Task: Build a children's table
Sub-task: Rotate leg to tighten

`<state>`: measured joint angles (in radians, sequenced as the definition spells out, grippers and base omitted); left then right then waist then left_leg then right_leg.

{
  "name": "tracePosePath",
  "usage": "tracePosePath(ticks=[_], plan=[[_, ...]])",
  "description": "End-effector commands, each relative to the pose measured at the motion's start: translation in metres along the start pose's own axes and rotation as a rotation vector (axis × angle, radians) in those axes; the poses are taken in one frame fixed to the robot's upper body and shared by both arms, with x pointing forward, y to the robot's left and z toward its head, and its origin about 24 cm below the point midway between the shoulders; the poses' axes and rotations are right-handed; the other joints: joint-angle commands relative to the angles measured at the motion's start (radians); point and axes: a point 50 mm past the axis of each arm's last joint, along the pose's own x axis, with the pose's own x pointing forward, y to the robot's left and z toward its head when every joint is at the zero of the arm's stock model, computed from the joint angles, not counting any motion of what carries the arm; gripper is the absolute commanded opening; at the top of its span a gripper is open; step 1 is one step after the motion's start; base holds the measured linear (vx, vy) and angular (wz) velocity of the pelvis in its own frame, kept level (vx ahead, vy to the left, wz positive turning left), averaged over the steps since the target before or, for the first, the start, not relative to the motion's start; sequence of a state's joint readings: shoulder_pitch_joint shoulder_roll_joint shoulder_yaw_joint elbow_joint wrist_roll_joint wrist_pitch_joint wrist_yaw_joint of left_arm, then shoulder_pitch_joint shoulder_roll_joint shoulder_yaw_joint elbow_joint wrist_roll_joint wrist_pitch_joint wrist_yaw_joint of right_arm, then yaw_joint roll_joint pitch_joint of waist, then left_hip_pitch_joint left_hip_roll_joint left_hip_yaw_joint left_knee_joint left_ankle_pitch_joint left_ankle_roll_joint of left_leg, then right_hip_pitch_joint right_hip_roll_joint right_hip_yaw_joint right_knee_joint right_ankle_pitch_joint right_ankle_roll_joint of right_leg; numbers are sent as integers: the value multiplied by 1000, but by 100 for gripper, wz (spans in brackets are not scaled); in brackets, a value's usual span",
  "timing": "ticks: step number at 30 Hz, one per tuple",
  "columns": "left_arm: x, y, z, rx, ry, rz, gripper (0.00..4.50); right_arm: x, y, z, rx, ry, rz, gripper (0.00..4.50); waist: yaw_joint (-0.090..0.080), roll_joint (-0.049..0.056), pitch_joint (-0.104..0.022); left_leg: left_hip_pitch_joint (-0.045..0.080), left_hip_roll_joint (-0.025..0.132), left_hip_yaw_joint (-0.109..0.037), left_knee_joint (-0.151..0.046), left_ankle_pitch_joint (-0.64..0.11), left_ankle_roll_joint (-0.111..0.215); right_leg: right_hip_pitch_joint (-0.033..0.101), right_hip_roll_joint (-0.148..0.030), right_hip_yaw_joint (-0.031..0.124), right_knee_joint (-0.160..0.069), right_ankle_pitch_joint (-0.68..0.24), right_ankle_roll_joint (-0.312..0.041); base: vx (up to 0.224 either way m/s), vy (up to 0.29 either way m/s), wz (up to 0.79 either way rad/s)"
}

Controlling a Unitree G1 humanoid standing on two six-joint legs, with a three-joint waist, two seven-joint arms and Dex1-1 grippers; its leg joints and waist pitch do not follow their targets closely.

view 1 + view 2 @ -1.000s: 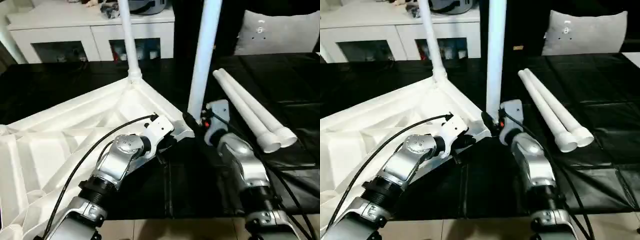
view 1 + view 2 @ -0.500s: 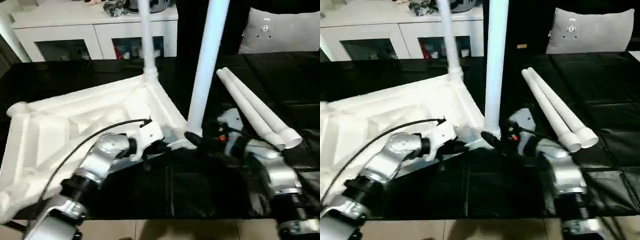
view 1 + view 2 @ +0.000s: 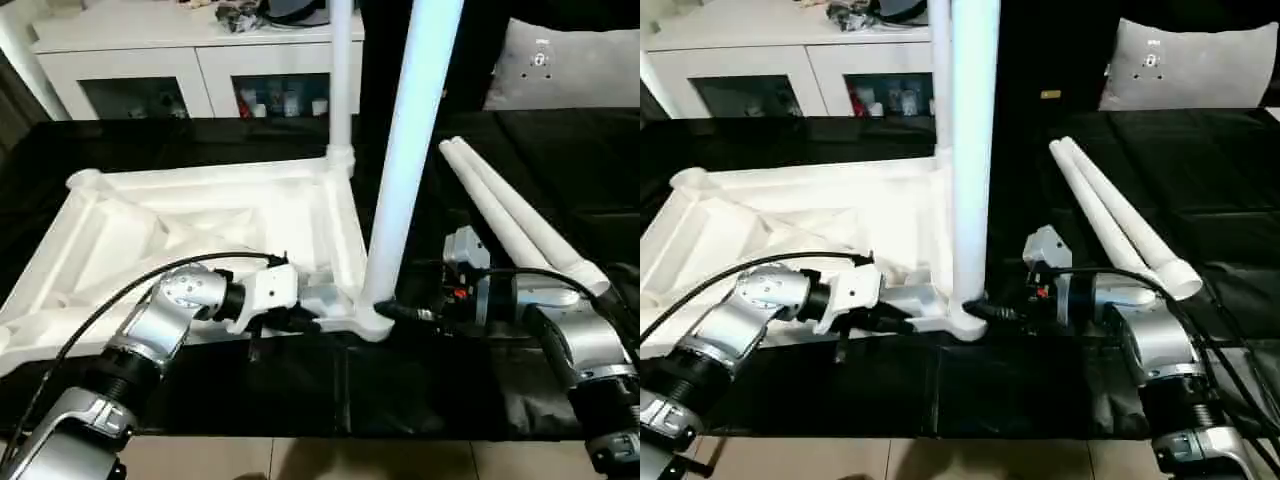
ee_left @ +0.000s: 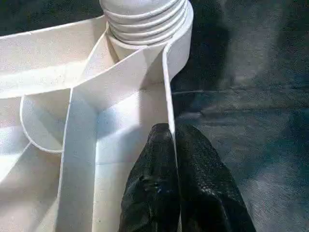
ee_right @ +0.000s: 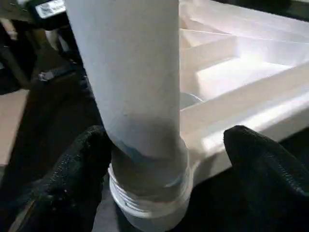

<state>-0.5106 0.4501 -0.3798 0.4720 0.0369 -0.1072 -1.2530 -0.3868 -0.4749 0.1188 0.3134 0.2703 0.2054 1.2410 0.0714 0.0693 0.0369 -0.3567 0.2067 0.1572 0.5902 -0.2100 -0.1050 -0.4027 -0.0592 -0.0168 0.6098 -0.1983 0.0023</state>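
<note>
The white tabletop [image 3: 200, 215] lies upside down on the black surface, ribbed underside up. One leg [image 3: 340, 90] stands upright in its far right corner socket, and another leg [image 3: 405, 180] stands in the near right corner. My left gripper [image 4: 170, 128] is shut on the tabletop's near rim, just left of that near leg. My right gripper [image 5: 164, 140] is open. Its fingers [image 5: 72, 179] straddle the near leg's threaded base [image 5: 149, 193], with a gap on one side. Two loose legs [image 3: 515, 220] lie side by side on the right.
A white cabinet [image 3: 200, 60] with glass doors runs along the back. A grey cushion [image 3: 570, 65] leans at the back right. The black surface [image 3: 420, 400] ends near me at a pale floor strip. A black cable [image 3: 120, 300] loops over my left forearm.
The tabletop with its two upright legs has swung round on the black surface, the far leg moving right. My right forearm now comes in from the right, its fingers spread wider at the leg's base.
</note>
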Motion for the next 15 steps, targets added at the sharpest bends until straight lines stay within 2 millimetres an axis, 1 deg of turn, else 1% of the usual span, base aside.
tracePosePath(ticks=[1, 2, 4, 6, 7, 8, 10, 14, 15], plan=[[9, -16, -13, -4, 73, -127, 0, 3, 2, 9, -24, -11, 45, 360, 4, -21, -53, -5, 12, 13, -64, -116, 75, 53, -54, 22, -66, -115, -244, 0, 0, 0], [9, -16, -13, -3, 75, -129, 0, 3, 2, 9, -24, -7, 50, 360, 5, -21, -54, -4, 12, 13, -63, -117, 74, 53, -54, 22, -66, -117, -243, 0, 0, 0], [9, -17, -13, 0, 77, -131, 0, 3, 1, 9, -22, -2, 56, 322, 13, -23, -54, -2, 13, 13, -63, -115, 68, 52, -55, 24, -65, -120, -239, 0, 0, 0], [8, -17, -14, 2, 80, -135, 0, 4, 1, 8, -16, -1, 62, 311, 15, -23, -55, -3, 13, 13, -63, -111, 67, 52, -54, 24, -64, -112, -239, 0, 0, 0], [8, -19, -14, 2, 77, -141, 0, 7, 0, 8, -7, -7, 63, 297, 16, -24, -55, -3, 12, 13, -63, -108, 65, 53, -54, 23, -63, -109, -238, 0, 0, 0], [8, -19, -13, 2, 76, -143, 0, 8, 0, 8, -5, -8, 64, 297, 16, -24, -55, -3, 13, 13, -63, -109, 65, 52, -54, 23, -63, -109, -238, 0, 0, 0], [7, -20, -13, 3, 74, -147, 0, 9, 1, 7, 0, -9, 71, 278, 16, -23, -55, -3, 12, 13, -63, -108, 61, 52, -54, 23, -63, -115, -234, 0, 0, 0], [7, -22, -10, 11, 70, -154, 0, 13, 4, 6, 11, -12, 88, 242, 15, -23, -56, -4, 12, 13, -63, -102, 62, 53, -53, 23, -61, -97, -237, 0, 0, 0], [6, -22, -9, 13, 69, -158, 0, 14, 6, 5, 17, -12, 101, 233, 15, -21, -55, -4, 12, 13, -62, -103, 61, 53, -53, 23, -61, -98, -238, 0, 0, 0]])
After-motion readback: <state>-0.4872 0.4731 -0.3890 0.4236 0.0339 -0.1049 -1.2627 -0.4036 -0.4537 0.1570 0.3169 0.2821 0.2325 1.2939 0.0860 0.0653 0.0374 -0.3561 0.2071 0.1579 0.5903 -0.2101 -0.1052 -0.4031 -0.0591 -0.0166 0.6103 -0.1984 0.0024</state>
